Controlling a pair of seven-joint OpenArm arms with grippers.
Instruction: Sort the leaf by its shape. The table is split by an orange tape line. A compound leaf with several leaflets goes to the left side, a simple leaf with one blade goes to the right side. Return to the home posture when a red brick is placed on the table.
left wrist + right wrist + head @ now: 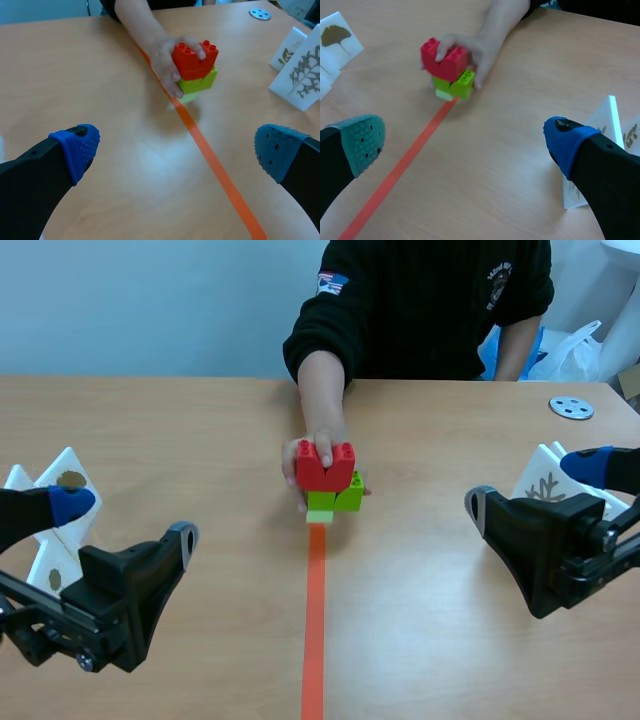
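Red brick [325, 466] atop green bricks [345, 492], person's hand [310, 445] on it, at far end of orange tape line [315, 620]. Lies ahead, midway between arms, neither nearer. Left gripper [128, 520], right gripper [535, 482]: fingers spread wide, holding nothing. Likely home cue; no reach needed.

Left of the orange tape line [315, 620], the left gripper [128, 520] had thick black fingers tipped with dotted blue pads [80, 147]. Right of it, the right gripper [532, 485] carried one blue pad and one grey-green. Beyond the line, a person [420, 300] wore a black sweater with a sleeve patch [330, 283].
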